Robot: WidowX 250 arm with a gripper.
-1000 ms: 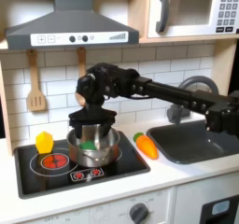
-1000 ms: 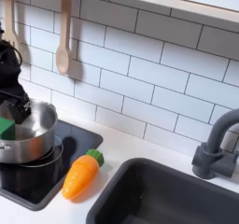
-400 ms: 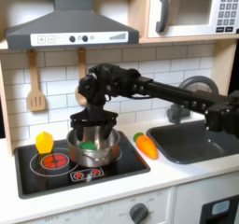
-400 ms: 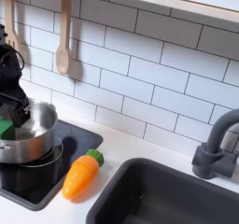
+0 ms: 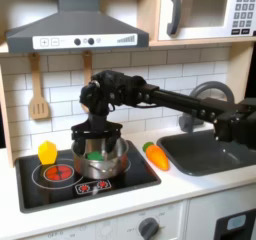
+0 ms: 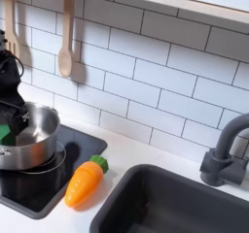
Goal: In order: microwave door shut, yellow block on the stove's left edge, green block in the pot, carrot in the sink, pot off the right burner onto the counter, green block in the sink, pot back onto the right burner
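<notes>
- The microwave (image 5: 205, 11) door sits flush with its frame, so the first step looks done; the yellow block (image 5: 47, 151) rests on the stove (image 5: 135, 173) near its left edge in the first exterior view, well apart from the pot (image 5: 100, 156)
- The green block (image 5: 94, 156) lies inside the pot on the right burner; in the second exterior view it shows as a green patch (image 6: 5, 135) at the pot's (image 6: 34, 140) far-left rim
- The gripper (image 5: 97, 131) hangs directly above the pot's far rim; its fingers are spread; nothing appears pinched
- The carrot (image 6: 82, 182) lies on the counter (image 6: 122, 157) between stove and sink (image 6: 180, 206), tip toward the near edge; I judge the pot the next target, though the sink holds nothing visible yet
- Risk: closing in could nudge the pot's rim
</notes>
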